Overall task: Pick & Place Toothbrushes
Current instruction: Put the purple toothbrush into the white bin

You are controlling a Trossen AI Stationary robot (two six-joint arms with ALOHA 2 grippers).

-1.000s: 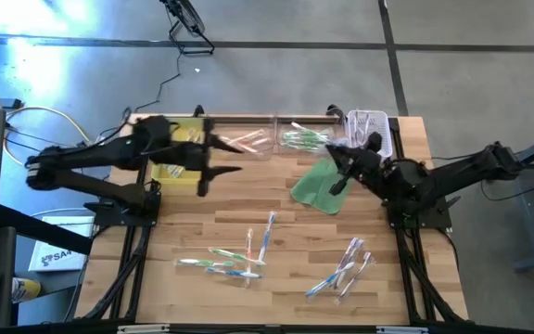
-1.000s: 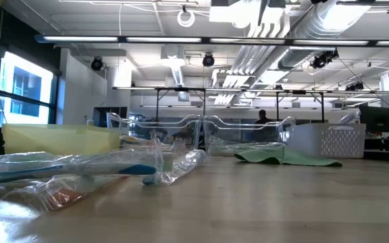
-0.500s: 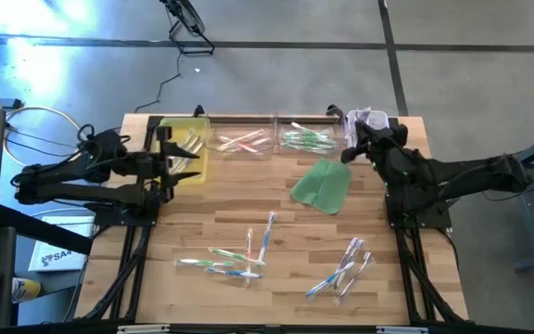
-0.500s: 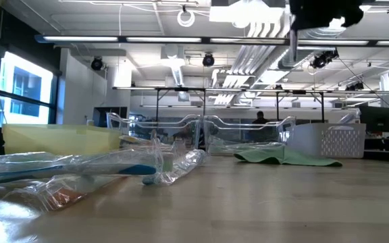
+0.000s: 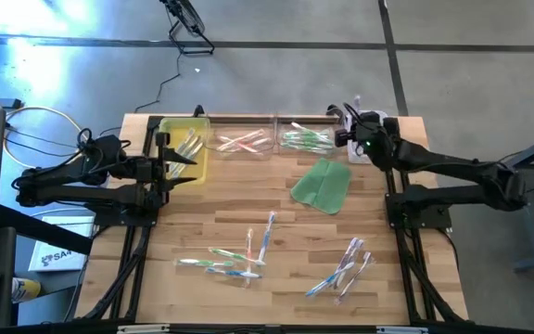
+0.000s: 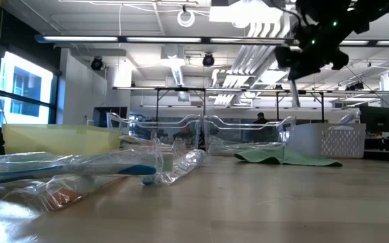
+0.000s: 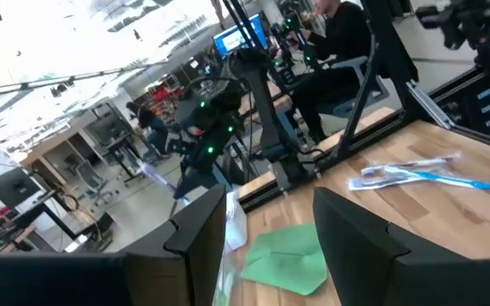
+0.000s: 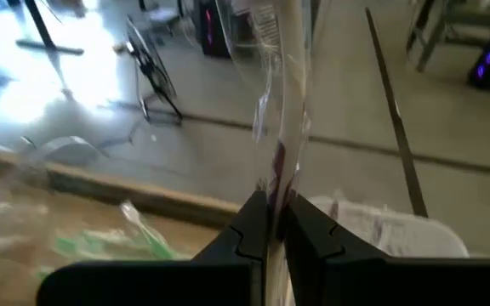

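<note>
Around you lies a grey concrete floor (image 5: pixel 276 74); beyond, white ceiling ducts (image 6: pixel 275 23), bright windows (image 6: pixel 19 91), and desks with monitors (image 6: pixel 378 120).

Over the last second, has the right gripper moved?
Yes. In the high view, the right gripper has swung from over the green cloth to the table's far right corner, beside the white basket, holding a wrapped toothbrush.

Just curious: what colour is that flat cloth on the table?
Green; the cloth shows best in the high view.

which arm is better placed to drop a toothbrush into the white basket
The right: its right gripper is shut on a wrapped toothbrush by the white basket. The left gripper hangs open over the yellow bin.
</note>
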